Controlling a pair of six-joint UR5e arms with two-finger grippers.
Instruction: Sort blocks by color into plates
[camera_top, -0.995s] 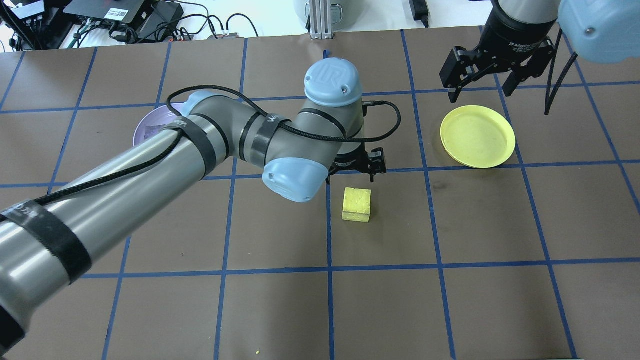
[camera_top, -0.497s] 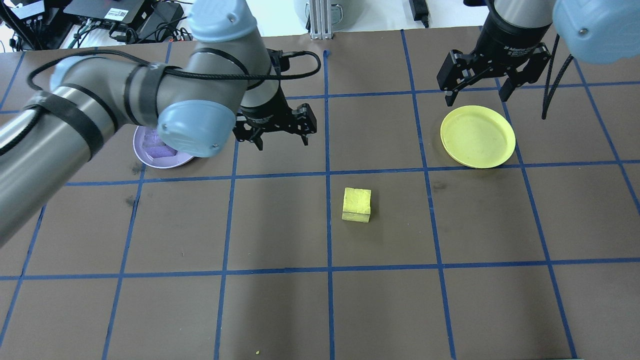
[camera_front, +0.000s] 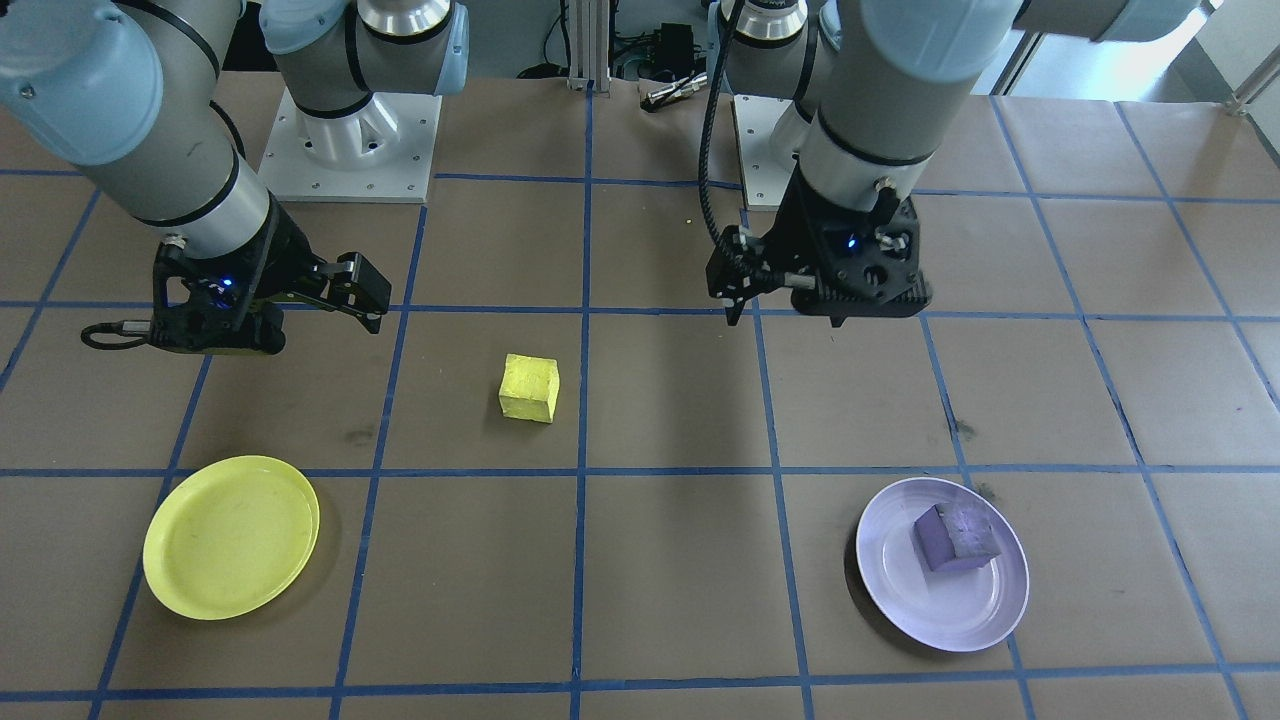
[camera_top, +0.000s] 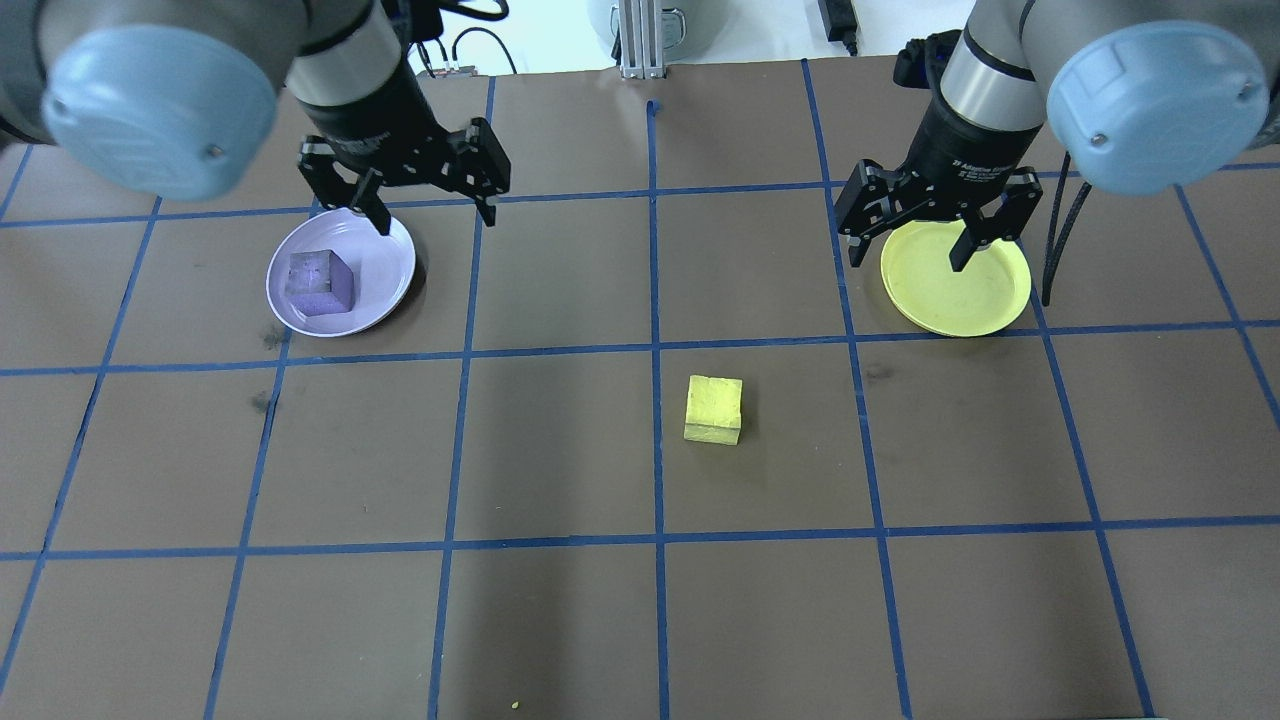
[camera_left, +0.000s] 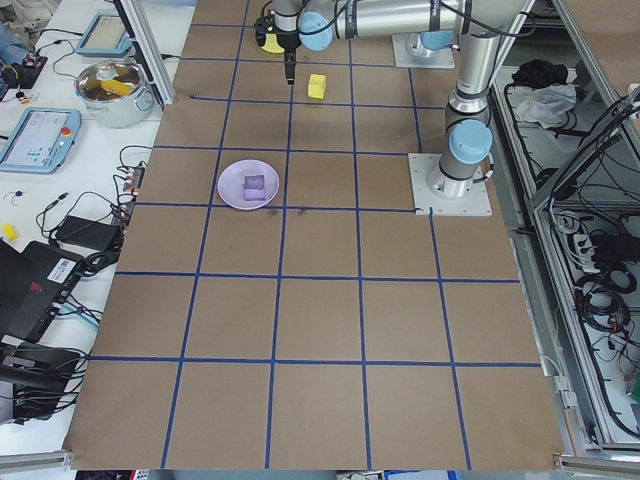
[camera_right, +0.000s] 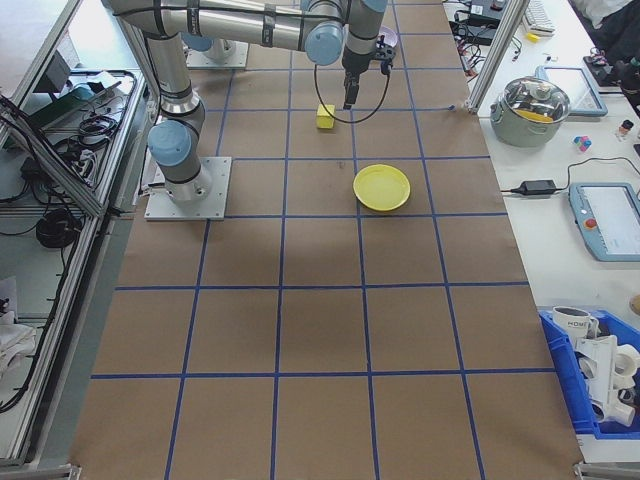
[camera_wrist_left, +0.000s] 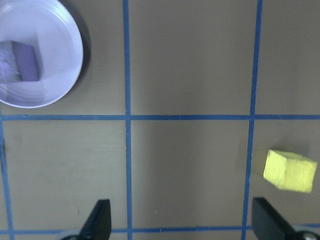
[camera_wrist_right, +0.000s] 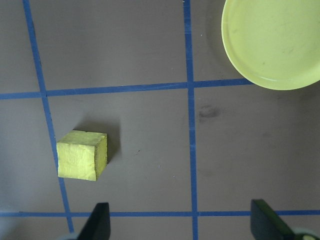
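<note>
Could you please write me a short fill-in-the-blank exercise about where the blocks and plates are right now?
1. The purple block lies in the ____ plate.
2. The yellow block rests on the ____, outside both plates.
3. The yellow plate holds ____ blocks.
4. The jaws of the left gripper and the right gripper are both ____.

Missing words: lavender; table; no; open

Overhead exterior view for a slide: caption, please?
Purple block in lavender plate; yellow block on table, yellow plate empty, both grippers open.
</note>
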